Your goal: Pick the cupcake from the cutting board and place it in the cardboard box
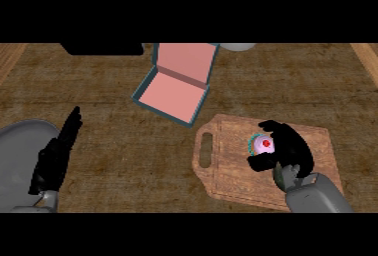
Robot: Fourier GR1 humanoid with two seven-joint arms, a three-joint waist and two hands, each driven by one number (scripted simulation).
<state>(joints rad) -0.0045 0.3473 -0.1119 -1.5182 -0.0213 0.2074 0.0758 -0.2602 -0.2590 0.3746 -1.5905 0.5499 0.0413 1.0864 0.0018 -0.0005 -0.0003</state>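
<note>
Right hand (289, 145) curled round cupcake (263, 145), partly hiding it.

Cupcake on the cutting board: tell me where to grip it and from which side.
Grip the cupcake round its sides, below the pink top, coming from above and the right. It stands upright on the cutting board, and the right hand already curls over it there.

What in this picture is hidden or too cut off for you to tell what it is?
- Cupcake, head view: the right hand curls round it, hiding its right part; a pink top with a red dot and the wrapper's teal left edge show.
- Black object, head view: cut off by the top edge; cannot be identified.
- Pale grey object beside the box, head view: cut off by the top edge.
- Board: the right forearm covers its near right corner.
</note>
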